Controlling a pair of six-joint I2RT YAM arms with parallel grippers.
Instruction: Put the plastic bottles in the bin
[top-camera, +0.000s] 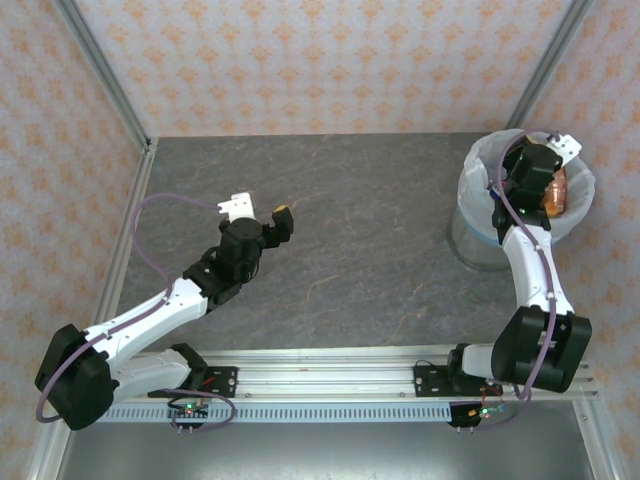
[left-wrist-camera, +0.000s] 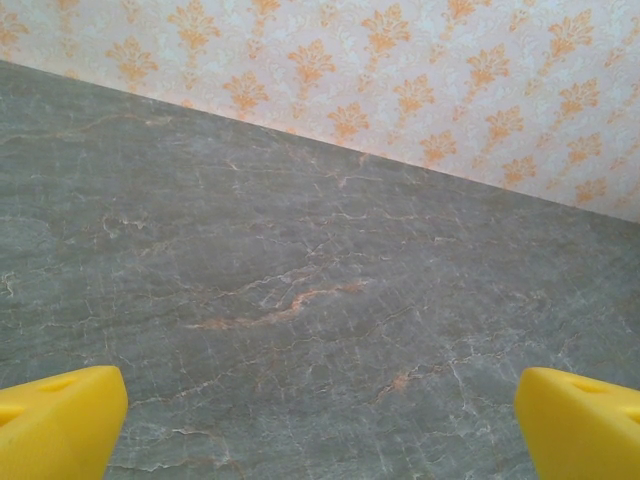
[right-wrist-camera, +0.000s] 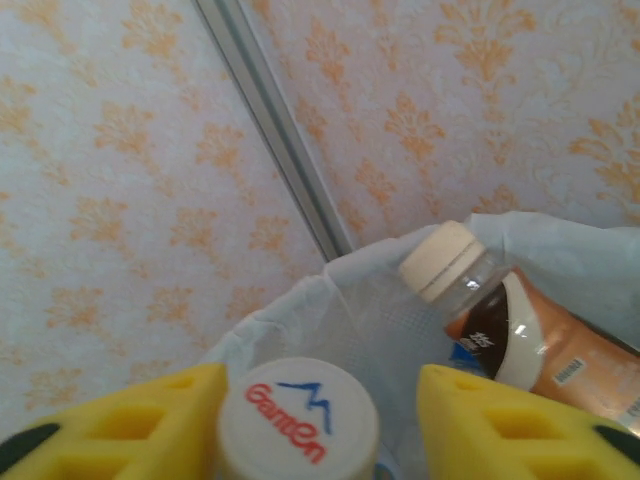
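My right gripper (right-wrist-camera: 320, 425) hangs over the bin (top-camera: 478, 172), a round basket lined with a white bag (right-wrist-camera: 350, 300). Between its yellow fingers (right-wrist-camera: 150, 425) stands a bottle with a white cap printed in red and blue (right-wrist-camera: 298, 418). The cap rests against the left finger, and a gap separates it from the right one, so the jaws stand open. In the bin lies an orange-brown labelled bottle with a tan cap (right-wrist-camera: 520, 320), seen from above as an orange bottle (top-camera: 556, 190). My left gripper (left-wrist-camera: 320, 430) is open over bare table, nothing between its fingers.
The grey marbled table (top-camera: 350, 230) spreads between the arms. Patterned walls and metal frame posts (right-wrist-camera: 275, 120) close it in at the back and sides. The bin stands at the table's far right edge, beside the right wall.
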